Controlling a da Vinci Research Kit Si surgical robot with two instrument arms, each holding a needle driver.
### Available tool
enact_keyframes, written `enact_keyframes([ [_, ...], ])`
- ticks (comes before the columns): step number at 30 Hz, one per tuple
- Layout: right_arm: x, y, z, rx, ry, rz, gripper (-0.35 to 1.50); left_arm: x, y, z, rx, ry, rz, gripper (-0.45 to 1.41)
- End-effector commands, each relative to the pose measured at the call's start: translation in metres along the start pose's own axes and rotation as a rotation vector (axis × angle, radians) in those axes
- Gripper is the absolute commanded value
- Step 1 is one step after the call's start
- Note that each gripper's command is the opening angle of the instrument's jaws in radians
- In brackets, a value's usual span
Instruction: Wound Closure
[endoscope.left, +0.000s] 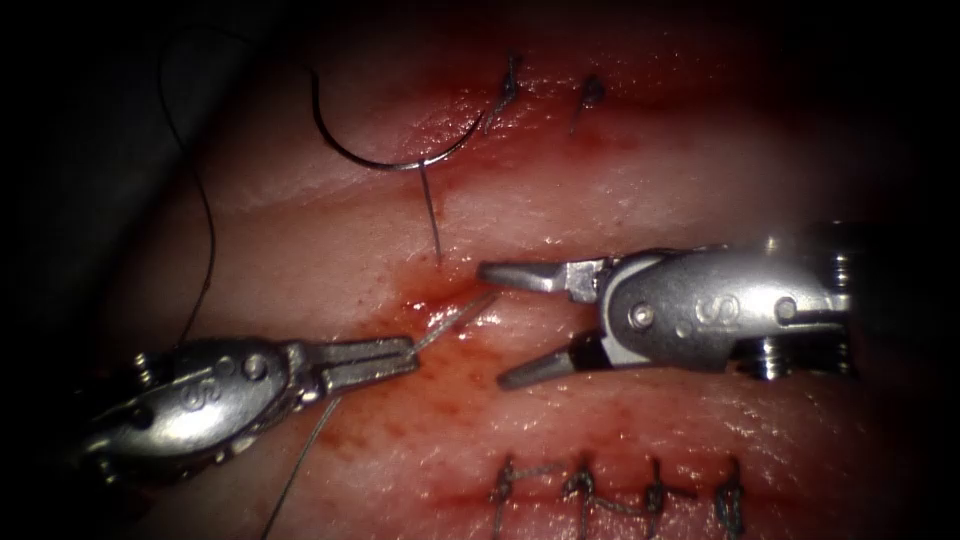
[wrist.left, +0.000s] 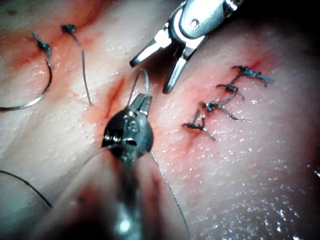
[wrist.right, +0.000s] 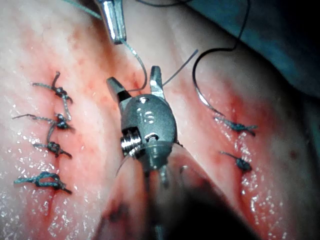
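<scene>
From the endoscope, the left tool comes in low from the left with its jaws clamped on the thread, right beside the cut in the tissue. The right tool faces it from the right, jaws spread wide and holding nothing. The needle lies loose on the tissue up above, near the upper stitches, well apart from both tools and not in the tissue; a straight, free tail of thread stands up from the cut. More thread trails off to the left and below the left tool. A row of knotted stitches sits along the lower closed cut, with red fluid smeared around the middle.

Over to the left wrist view: the left tool pinches the thread, which arches up from its tip. The right tool hangs just beyond, jaws apart. The needle curves away to the side.

And the right wrist view: the right tool gapes open, a loop of thread passing between its jaws, ungripped. The left tool holds that strand just beyond. The needle rests by the two stitches.
</scene>
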Motion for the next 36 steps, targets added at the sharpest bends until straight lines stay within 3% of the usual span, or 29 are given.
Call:
enact_keyframes([
  [1, 0.0002, -0.0001, 0.001, -0.003, -0.002, -0.015, 0.69, -0.0002, 0.0001, 0.001, 0.0, -0.003, 0.004, -0.45],
  [3, 0.0004, -0.0001, 0.001, -0.001, -0.005, -0.014, 0.49, 0.0, 0.0001, 0.0012, 0.003, -0.004, 0.015, -0.45],
  [4, 0.0004, -0.0001, 0.001, 0.003, -0.009, -0.014, 0.29, 0.0, 0.0002, 0.0012, 0.003, -0.007, 0.014, -0.45],
  [6, 0.0005, -0.0002, 0.0012, 0.005, -0.019, -0.015, -0.35, 0.0002, 0.0003, 0.0015, 0.005, -0.011, 0.019, -0.45],
  [16, 0.0008, -0.0009, 0.0004, -0.046, -0.097, 0.007, -0.35, 0.0006, 0.0, 0.0017, 0.013, -0.014, 0.017, -0.45],
  [17, 0.0006, -0.0008, 0.0004, -0.045, -0.106, 0.014, -0.35, 0.0008, -0.0002, 0.0018, 0.04, -0.027, 0.013, 0.47],
  [18, 0.0005, -0.0007, 0.0004, -0.043, -0.109, 0.014, -0.35, 0.0008, -0.0002, 0.0018, 0.064, -0.037, -0.001, 0.76],
  [20, -0.0001, -0.0002, 0.0007, -0.046, -0.117, 0.023, -0.35, 0.0006, 0.0, 0.0016, 0.094, -0.052, -0.003, 1.1],
  [23, -0.0012, 0.0006, 0.001, -0.054, -0.128, 0.028, -0.35, -0.0009, 0.0012, 0.0008, 0.16, -0.144, 0.016, 1.18],
  [26, -0.0015, 0.0008, 0.0011, -0.056, -0.131, 0.03, -0.35, -0.0025, 0.0024, 0.0006, 0.164, -0.25, 0.04, 1.23],
  [36, -0.0018, 0.0012, 0.0013, -0.057, -0.133, 0.033, -0.35, -0.0048, 0.0041, -0.0019, 0.181, -0.272, 0.019, 1.21],
])
